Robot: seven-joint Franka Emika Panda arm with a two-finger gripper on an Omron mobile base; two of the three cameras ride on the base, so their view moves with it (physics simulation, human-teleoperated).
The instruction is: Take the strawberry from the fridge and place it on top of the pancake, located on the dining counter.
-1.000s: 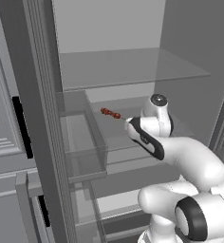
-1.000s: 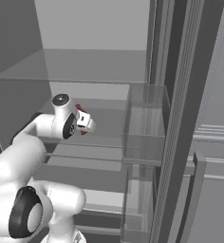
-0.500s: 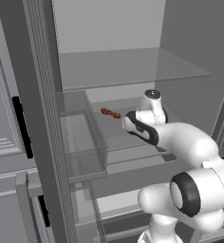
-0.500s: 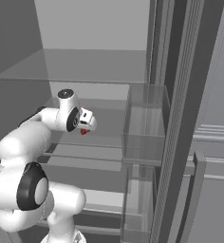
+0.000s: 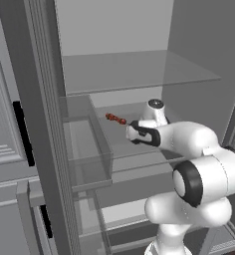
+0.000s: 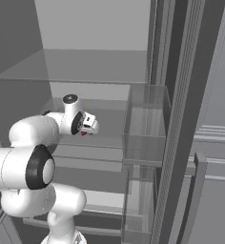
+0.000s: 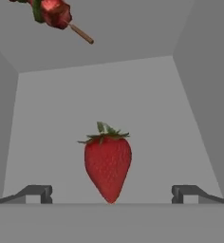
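Standing open, the fridge [image 5: 139, 74] shows pale grey walls, glass shelves and a clear door bin [image 6: 145, 124]. Arm reaches in over the middle shelf. Gripper [image 7: 111, 192] spread wide, nothing held, fingertips [image 7: 38, 192] either side of the strawberry [image 7: 107, 163], not touching. Strawberry lies on the shelf floor, leaves away from the hand. A skewered food item [image 5: 115, 119] lies further back.

No legible text, label or number, seemingly, on any surface.
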